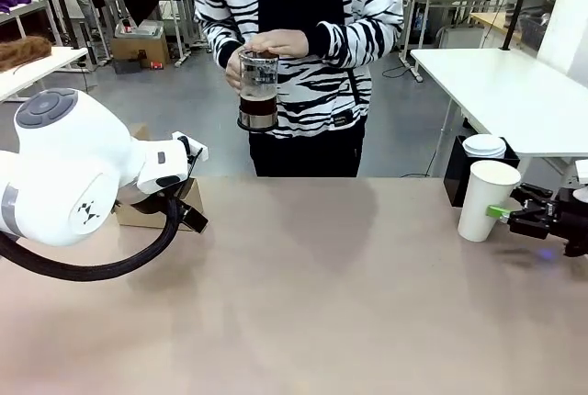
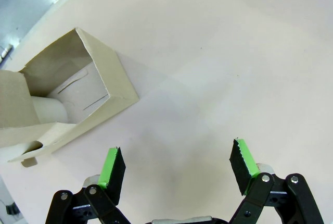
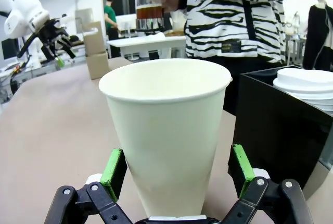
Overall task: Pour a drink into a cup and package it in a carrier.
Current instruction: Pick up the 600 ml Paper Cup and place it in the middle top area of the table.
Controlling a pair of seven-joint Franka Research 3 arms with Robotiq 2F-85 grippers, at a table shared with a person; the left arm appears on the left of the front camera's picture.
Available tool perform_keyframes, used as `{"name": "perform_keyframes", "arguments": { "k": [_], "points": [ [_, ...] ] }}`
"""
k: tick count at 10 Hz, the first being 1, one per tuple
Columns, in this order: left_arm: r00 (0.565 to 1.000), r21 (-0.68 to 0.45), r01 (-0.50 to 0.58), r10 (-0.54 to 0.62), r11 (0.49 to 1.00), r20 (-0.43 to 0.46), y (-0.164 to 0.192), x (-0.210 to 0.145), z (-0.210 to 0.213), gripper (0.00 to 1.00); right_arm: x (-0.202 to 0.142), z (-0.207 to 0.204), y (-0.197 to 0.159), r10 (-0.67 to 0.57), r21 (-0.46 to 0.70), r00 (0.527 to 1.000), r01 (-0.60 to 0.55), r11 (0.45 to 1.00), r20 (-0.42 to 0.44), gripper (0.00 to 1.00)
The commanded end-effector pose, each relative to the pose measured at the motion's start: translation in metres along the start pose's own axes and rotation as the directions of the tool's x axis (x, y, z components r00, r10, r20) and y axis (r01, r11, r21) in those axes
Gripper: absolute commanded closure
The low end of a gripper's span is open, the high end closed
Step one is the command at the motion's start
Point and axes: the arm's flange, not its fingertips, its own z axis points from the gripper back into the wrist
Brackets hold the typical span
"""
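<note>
A person at the far side holds a clear glass jug (image 1: 258, 92) up in both hands, with the dark brown drink (image 1: 258, 110) in its lower part; the jug (image 3: 148, 5) appears again behind the cup. The white paper cup (image 1: 487, 199) stands upright at the table's right. My right gripper (image 1: 501, 214) is open, its green pads (image 3: 113, 172) on either side of the cup (image 3: 166, 130) low down, a small gap on one side. The brown cardboard carrier (image 2: 78, 96) lies at the left, partly behind my left arm (image 1: 64, 174). My left gripper (image 2: 177, 164) hangs open above bare table beside it.
A black square box (image 1: 457, 174) holding a stack of white lids (image 1: 484, 145) stands just behind the cup. The pinkish table (image 1: 322, 303) is bare across its middle. A white table (image 1: 514, 92) stands beyond at the right.
</note>
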Motion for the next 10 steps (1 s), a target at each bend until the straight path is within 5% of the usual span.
{"name": "perform_keyframes", "arguments": {
  "k": [1, 8, 9, 10],
  "points": [
    [1.000, -0.001, 0.000, 0.000, 1.000, 0.001, 0.000, 0.000, 0.000, 0.00, -0.002, -0.012, -0.007, 0.003, 0.008, 0.999, -0.004, 1.000, 0.034, 0.00],
    [1.000, -0.001, 0.000, 0.000, 1.000, 0.001, 0.000, 0.000, 0.000, 0.00, -0.001, -0.041, -0.007, -0.045, 0.094, 0.999, 0.043, 0.995, 0.020, 0.00],
    [1.000, -0.001, 0.000, 0.000, 1.000, 0.001, 0.000, 0.000, 0.000, 0.00, 0.001, -0.040, -0.008, -0.040, 0.089, 0.999, 0.038, 0.995, 0.017, 0.20],
    [1.000, -0.001, 0.000, 0.000, 1.000, 0.001, 0.000, 0.000, 0.000, 0.00, 0.001, -0.034, -0.009, -0.075, 0.094, 0.997, 0.073, 0.993, 0.019, 0.14]
  ]
}}
